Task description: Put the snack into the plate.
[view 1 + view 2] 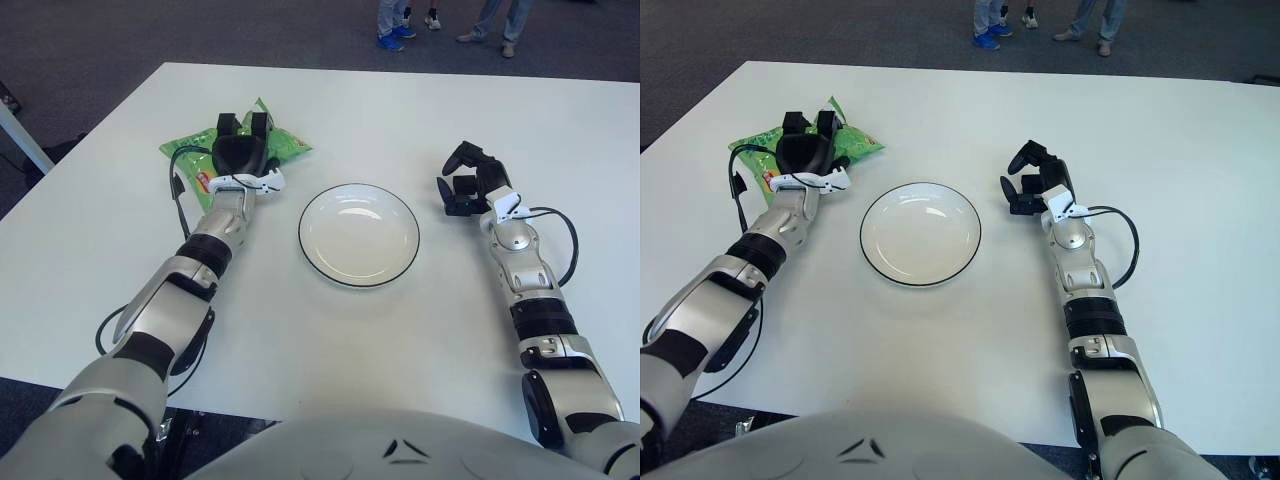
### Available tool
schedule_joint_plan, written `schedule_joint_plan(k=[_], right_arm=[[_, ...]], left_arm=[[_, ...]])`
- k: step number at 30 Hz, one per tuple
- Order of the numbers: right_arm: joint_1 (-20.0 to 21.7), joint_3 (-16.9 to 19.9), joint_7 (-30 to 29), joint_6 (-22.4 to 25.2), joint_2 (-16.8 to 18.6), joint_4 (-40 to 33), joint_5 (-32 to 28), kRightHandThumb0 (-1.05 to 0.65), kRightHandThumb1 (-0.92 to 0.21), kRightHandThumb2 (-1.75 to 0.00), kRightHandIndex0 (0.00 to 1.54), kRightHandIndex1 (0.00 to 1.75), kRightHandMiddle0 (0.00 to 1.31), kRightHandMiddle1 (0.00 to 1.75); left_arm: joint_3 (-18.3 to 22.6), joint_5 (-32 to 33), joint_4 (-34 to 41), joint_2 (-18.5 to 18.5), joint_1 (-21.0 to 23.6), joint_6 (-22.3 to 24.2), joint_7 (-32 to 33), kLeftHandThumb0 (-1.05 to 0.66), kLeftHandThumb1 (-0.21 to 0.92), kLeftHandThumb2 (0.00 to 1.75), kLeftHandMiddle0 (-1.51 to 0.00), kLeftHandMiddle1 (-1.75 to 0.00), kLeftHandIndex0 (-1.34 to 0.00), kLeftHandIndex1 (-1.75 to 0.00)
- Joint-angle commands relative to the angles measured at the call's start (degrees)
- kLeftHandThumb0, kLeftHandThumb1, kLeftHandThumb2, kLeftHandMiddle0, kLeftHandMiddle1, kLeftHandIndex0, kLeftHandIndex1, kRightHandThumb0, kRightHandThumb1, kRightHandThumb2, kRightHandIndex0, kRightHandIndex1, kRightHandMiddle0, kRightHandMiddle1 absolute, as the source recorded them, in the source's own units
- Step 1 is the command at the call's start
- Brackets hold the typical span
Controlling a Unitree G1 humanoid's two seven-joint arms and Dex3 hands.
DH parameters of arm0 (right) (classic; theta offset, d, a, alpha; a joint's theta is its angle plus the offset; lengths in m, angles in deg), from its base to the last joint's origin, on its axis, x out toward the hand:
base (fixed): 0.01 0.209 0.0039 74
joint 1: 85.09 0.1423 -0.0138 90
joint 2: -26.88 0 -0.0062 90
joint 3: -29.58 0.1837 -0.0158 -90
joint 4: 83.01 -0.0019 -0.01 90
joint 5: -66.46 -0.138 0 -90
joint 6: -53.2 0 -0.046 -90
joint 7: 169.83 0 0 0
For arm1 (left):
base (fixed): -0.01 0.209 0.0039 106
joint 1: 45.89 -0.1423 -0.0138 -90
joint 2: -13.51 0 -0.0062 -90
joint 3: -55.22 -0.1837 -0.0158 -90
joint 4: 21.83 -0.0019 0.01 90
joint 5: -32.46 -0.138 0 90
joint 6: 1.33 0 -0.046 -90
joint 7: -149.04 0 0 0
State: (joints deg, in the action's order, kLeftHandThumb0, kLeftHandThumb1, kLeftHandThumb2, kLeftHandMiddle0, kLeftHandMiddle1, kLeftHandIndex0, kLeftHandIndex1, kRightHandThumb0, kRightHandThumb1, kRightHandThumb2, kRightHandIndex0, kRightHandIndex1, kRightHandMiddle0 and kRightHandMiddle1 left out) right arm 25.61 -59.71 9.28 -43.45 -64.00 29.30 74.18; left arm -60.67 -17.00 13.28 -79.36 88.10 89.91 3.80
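Green snack bag (pixel 232 150) is lying on the white surface (pixel 330 330), left of the empty plate (pixel 359 234); left hand (pixel 240 155) is placed on top of it, fingers (pixel 243 123) curled over the bag, judged a grasp for lifting; right hand (pixel 468 180) is held beside the plate's right, fingers curled, nothing gripped.

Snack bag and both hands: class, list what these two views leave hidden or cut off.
- Snack bag: in both views the left hand covers its middle, so the print and how firmly it is gripped cannot be made out.
- Right hand, right of the plate: whether it touches the table cannot be told.
- People's upper bodies: cut off by the top edge.
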Motion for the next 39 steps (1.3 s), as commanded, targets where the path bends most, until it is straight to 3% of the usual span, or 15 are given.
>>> schedule_joint_plan(k=[1,6,14,20,39], right_arm=[[-3.5,-1.1,1.5,3.5,0.3,2.2,0.8,-0.46,-0.38,-1.24,1.31,1.75,0.57,1.75],[-3.3,-1.2,2.0,4.2,0.1,2.2,0.8,-0.47,-0.37,-1.26,1.31,1.75,0.58,1.75],[-3.3,-1.3,2.1,4.8,0.3,2.1,0.9,-0.47,-0.37,-1.25,1.31,1.75,0.57,1.75],[-3.1,-1.5,2.2,4.6,0.1,2.7,1.0,-0.47,-0.37,-1.25,1.31,1.75,0.57,1.75],[-2.3,-1.6,1.8,3.4,0.0,4.3,1.2,-0.47,-0.36,-1.27,1.31,1.75,0.58,1.75]], left_arm=[[-1.5,0.6,-4.7,-0.2,-2.7,-1.5,-0.6,0.02,0.04,1.5,-0.86,-1.38,-0.71,-1.75],[-2.0,0.6,-6.3,-0.9,-1.9,-4.8,1.9,0.01,-0.08,1.61,-1.0,-1.29,-0.8,-1.75],[-1.8,2.2,-8.8,-2.8,-0.1,-11.2,4.0,0.0,-0.1,1.64,-1.04,-1.3,-0.76,-1.75],[0.4,5.3,-1.8,-7.0,0.9,-15.2,-0.4,0.0,-0.05,1.65,-0.95,-1.51,-0.68,-1.75],[6.0,6.8,25.4,-10.1,-4.0,-12.1,-9.8,0.0,-0.03,1.67,-0.9,-1.63,-0.65,-1.75]])
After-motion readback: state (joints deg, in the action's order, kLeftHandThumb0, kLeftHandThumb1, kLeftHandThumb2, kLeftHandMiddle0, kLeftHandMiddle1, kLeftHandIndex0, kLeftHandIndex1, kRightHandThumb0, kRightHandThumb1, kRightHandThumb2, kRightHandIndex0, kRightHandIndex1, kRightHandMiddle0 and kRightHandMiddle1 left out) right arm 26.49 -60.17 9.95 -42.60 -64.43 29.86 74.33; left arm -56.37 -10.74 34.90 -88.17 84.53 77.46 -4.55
